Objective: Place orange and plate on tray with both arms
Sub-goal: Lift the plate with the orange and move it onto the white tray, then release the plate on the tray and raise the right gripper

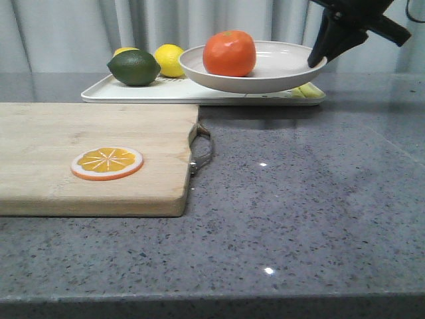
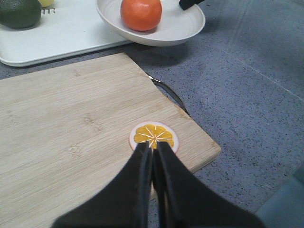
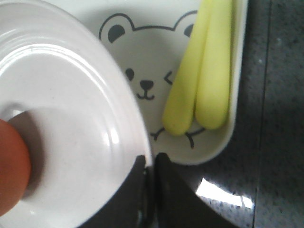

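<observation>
Off-white plate (image 1: 255, 70) held clear of the surface, above the right half of the tray (image 1: 99, 93), tilted a little down toward the left. Pinched at its right rim by the right gripper (image 3: 151, 164), jaws closed on the thin edge with one finger inside the rim and one outside; probably gripped at the rim because nothing else on so shallow a dish offers a hold. Whole orange (image 1: 229, 52) already riding inside the plate, left of its centre, likely rolled toward the lower side. Carried together, then, so that one descent would settle both task items.

Far side of the table taken up by the cream tray, bear drawing (image 3: 145, 80) showing under the lifted plate. Yellow-green pair of long pieces (image 3: 202, 71) lying along the tray's right end, just beside the spot under the plate's rim; a lime (image 1: 134, 68) and two lemons (image 1: 169, 60) at the left end. Room left between them for the plate, though tightly on the right.

Left gripper (image 2: 153, 161) parked well above the wooden cutting board (image 1: 86, 156), near left, fingers pressed together on nothing, tips toward the orange slice (image 2: 154, 137). Kept well apart from the tray, seemingly to leave the right arm space.

Judged near the end: plate not yet set down, lowering and release remaining.
</observation>
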{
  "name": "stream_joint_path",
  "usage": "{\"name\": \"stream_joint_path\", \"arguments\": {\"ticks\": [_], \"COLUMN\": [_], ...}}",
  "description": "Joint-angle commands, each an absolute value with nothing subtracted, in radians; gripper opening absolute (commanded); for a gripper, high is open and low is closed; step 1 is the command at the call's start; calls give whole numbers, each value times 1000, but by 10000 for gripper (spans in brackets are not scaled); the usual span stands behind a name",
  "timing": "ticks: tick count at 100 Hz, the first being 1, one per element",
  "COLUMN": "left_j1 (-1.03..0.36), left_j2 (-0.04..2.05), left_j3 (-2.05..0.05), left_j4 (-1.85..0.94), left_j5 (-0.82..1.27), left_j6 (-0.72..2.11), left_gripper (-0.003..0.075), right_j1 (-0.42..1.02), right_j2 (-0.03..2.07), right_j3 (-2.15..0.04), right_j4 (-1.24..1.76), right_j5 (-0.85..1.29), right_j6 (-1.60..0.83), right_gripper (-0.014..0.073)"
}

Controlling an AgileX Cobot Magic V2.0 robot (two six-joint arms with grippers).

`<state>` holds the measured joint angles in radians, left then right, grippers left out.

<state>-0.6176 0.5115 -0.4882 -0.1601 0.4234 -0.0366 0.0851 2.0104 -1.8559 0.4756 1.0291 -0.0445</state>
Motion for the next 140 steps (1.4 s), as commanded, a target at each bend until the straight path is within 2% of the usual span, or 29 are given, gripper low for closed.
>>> {"name": "stream_joint_path", "arguments": {"ticks": [1, 28, 49, 110, 117, 140], "left_j1": [-615, -615, -615, -615, -615, -615], "left_j2": [513, 513, 513, 515, 515, 515], "left_j3": [-515, -515, -515, -515, -515, -515], "left_j4": [-173, -173, -173, -173, -173, -173], "left_j5": [344, 336, 323, 308, 308, 308], "left_j6": [-45, -45, -45, -45, -45, -45], "left_gripper": [-19, -19, -19, -19, -19, -19], "right_j1": [81, 81, 81, 81, 81, 81], "right_j2": [2018, 2211, 2318, 2368, 2372, 2374], "right_j3": [-1985, -2313, -2461, -2485, -2485, -2485], "right_j4": [519, 519, 519, 519, 519, 519], "right_j5": [1037, 1100, 1079, 1045, 1054, 1051], "right_j6": [-28, 19, 45, 48, 48, 48], "right_gripper": [-68, -68, -68, -65, -39, 155]}}
